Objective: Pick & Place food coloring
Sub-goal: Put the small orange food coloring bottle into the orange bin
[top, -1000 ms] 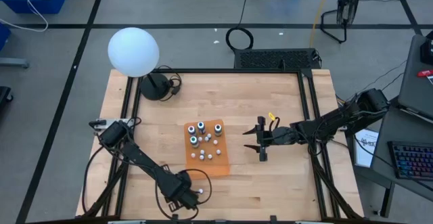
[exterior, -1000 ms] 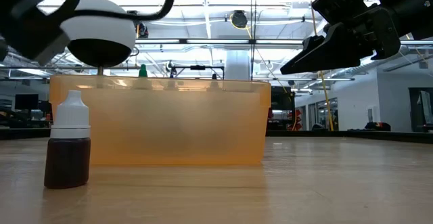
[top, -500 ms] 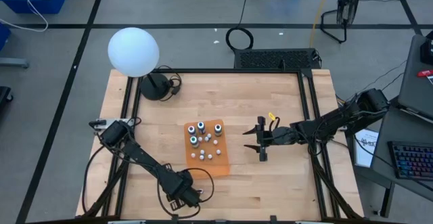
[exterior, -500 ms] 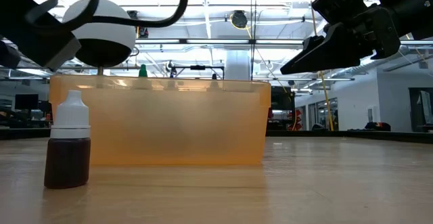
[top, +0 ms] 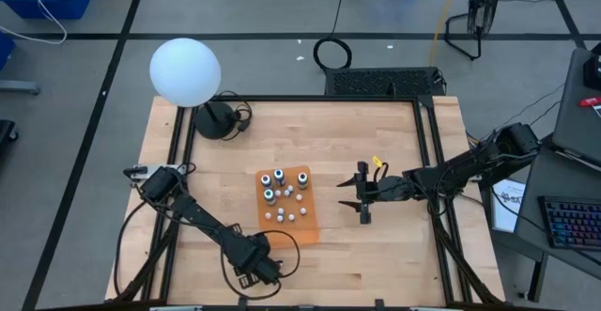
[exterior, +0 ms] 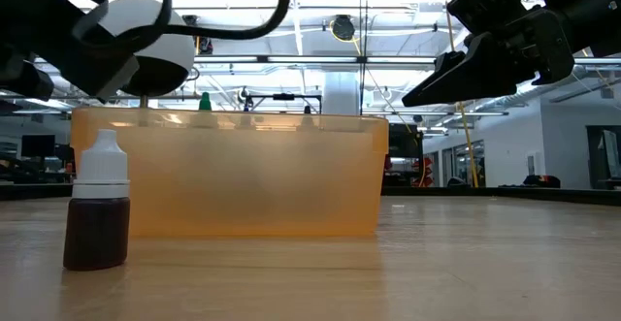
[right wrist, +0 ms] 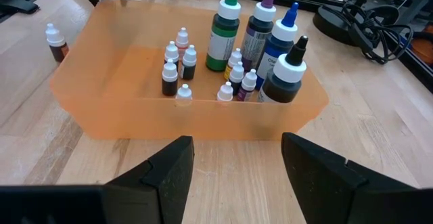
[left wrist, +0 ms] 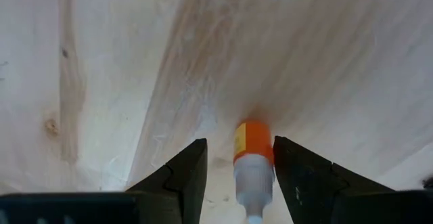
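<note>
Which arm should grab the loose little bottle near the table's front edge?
Left. Its claw is open with the orange-filled bottle not yet between the fingers. The right claw hovers open on the far side of the orange tray, facing it.

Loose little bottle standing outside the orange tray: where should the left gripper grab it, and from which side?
Grip the bottle on its straight dark body, coming from above. It stands upright, and its white cap tapers, so it would slip. The left gripper is open but not yet astride it.
</note>
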